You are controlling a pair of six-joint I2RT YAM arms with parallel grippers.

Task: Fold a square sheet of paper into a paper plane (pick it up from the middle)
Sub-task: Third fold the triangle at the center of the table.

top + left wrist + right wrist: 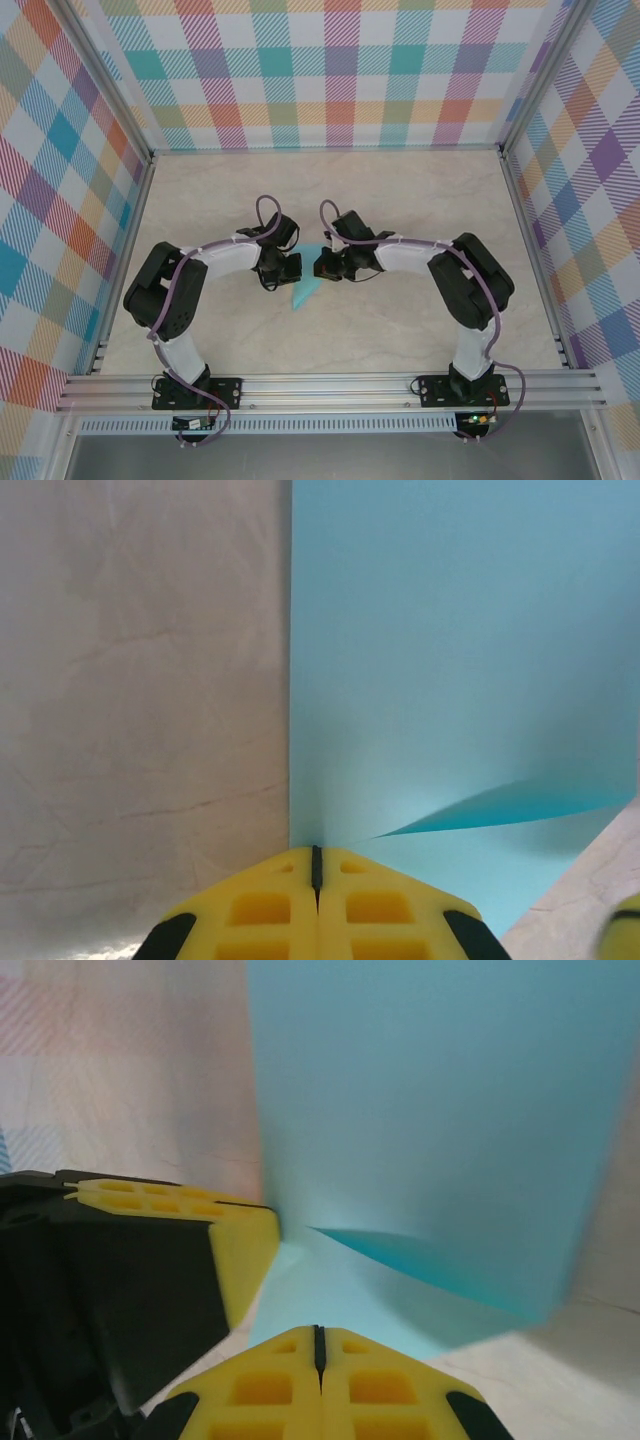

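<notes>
Pinching the paper sheet [306,292] at the centre of the desk [420,200], left jaws look clamped shut on it, right jaws shut but clear of it, tips nearly meeting. The sheet trails toward 7 o'clock. Risk: pulling tears it, or the thin paper slips and the crease skews.

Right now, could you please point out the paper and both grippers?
paper [450,660]: left wrist view, flat turquoise face.
left gripper [316,860]: left wrist view, seam between shut fingertips.
right gripper [320,1340]: right wrist view, seam between shut fingertips.
</notes>
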